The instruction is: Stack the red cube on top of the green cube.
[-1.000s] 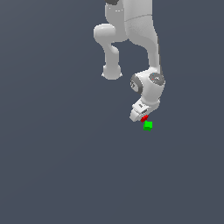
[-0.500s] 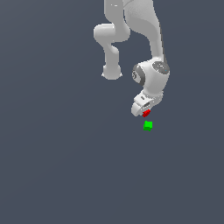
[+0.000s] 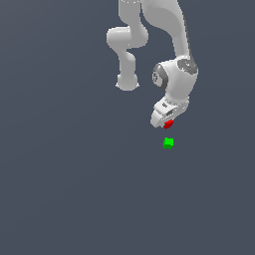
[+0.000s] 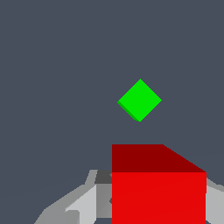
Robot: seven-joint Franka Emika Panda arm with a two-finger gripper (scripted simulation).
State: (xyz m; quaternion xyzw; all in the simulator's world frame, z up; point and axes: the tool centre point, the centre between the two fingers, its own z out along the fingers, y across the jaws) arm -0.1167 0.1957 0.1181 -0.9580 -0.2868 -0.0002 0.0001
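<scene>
Flat grey surface (image 3: 64, 189) runs out in every direction with no edge in sight, so I can only place things against each other. Between my fingers I hold the red cube (image 3: 168, 123), pinched at the tip of my gripper (image 3: 167, 122) and lifted clear of the surface. The green cube (image 3: 168, 143) sits alone on the grey, apart from the red one and lower in the exterior view.

From my wrist, the red cube (image 4: 158, 183) fills the near part of the picture, flanked by my pale fingers (image 4: 83, 203), while the green cube (image 4: 140, 99) lies ahead of it, not yet underneath. It also shows as a diamond, turned about a quarter-turn's half against the square face of my load.

That is where I judge the trouble lies. If I lower now, red would come down beside green or clip its edge and shove it away. If I arrive above it but leave the twist uncorrected, the corners would overhang and the stack could tip once I let go. Releasing too high would let red bounce off.
</scene>
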